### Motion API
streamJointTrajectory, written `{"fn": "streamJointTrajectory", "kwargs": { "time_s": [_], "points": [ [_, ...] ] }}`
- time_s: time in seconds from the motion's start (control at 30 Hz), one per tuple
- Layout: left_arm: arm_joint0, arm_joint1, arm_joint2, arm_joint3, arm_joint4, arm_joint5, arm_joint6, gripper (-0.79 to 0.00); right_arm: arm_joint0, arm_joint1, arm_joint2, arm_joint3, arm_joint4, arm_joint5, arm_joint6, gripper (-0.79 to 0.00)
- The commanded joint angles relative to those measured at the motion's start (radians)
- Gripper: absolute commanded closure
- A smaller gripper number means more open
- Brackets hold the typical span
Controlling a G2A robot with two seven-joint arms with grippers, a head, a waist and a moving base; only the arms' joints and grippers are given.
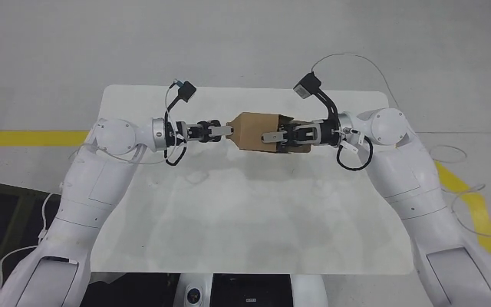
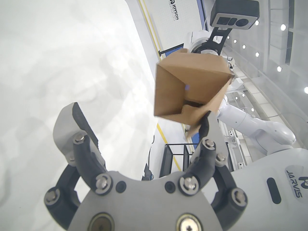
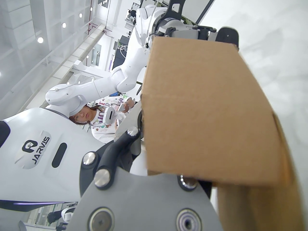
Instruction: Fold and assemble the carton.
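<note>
A brown carton (image 1: 257, 130) hangs in the air above the white table (image 1: 230, 222), between my two arms. My right gripper (image 1: 270, 138) is shut on one of its walls. One silver finger (image 3: 128, 123) lies against the carton (image 3: 204, 111), and the other is hidden behind the cardboard. My left gripper (image 2: 142, 123) stands wide open at the carton's folded end. One fingertip (image 2: 206, 123) touches a loose flap of the carton (image 2: 192, 73), and the other fingertip (image 2: 79, 118) is well apart from it. The folded end shows angled flaps and a small gap.
The table's far edge (image 1: 245, 87) runs just behind the carton. Yellow floor tape (image 1: 38, 138) lies to the left of the table. A thin cable (image 1: 360, 57) loops up from the right arm's camera mount.
</note>
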Motion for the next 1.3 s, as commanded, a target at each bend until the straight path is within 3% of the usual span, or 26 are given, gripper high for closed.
{"fn": "streamJointTrajectory", "kwargs": {
  "time_s": [0.0,1.27],
  "points": [
    [0.0,0.0,0.002,0.002,-0.004,-0.002,-0.002,-0.785,0.0,-0.001,-0.002,0.0,0.01,-0.001,0.004,0.0],
    [-0.013,-0.01,0.039,-0.016,-0.046,-0.012,-0.013,-0.785,0.013,-0.028,-0.039,0.02,0.098,-0.021,0.045,0.0]
  ]
}}
